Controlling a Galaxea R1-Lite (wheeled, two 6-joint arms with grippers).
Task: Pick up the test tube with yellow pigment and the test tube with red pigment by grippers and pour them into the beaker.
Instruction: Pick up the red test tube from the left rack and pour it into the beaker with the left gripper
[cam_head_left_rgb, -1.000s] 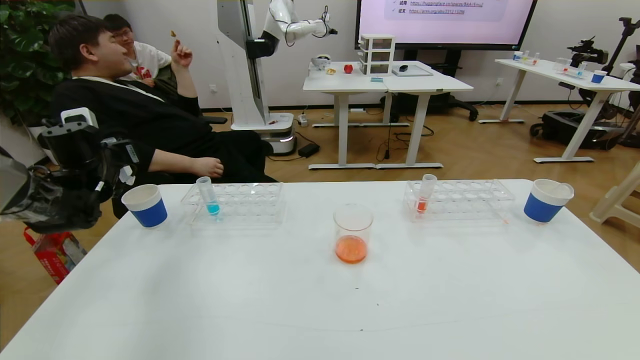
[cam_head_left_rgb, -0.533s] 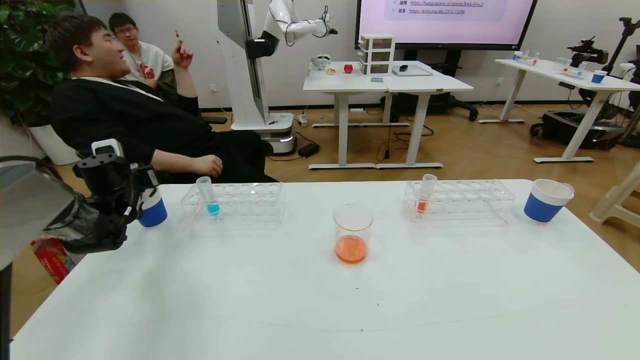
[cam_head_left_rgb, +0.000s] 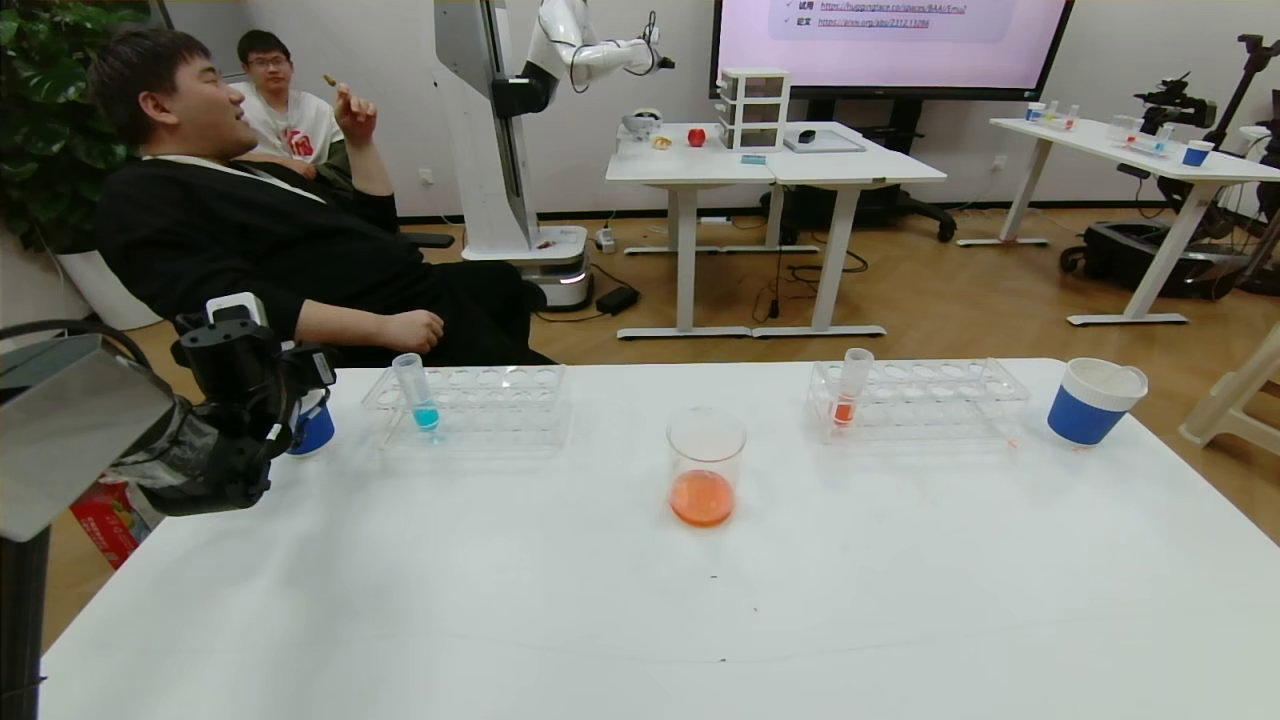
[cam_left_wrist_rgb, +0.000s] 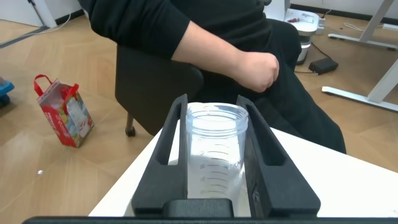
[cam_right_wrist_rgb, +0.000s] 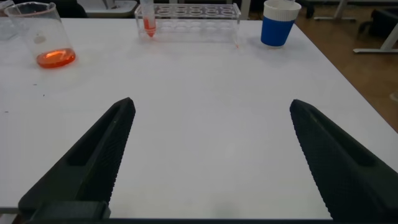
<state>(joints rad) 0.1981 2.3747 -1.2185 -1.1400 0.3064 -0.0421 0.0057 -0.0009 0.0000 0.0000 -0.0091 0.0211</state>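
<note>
Left gripper (cam_head_left_rgb: 262, 378): at the left edge of your head view, in front of the left paper cup (cam_head_left_rgb: 314, 430); closed around a clear marked tube (cam_left_wrist_rgb: 214, 155) with no liquid showing.
Right gripper (cam_right_wrist_rgb: 211, 106): spread wide above bare table (cam_head_left_rgb: 640, 620), seen only in your right wrist view.
Red tube (cam_head_left_rgb: 848, 390): upright in the right rack (cam_head_left_rgb: 925, 400), upper right of centre.
Beaker (cam_head_left_rgb: 706, 468): middle of your head view, orange liquid at the bottom.
Blue tube (cam_head_left_rgb: 418, 392): leaning in the left rack (cam_head_left_rgb: 500, 400).
</note>
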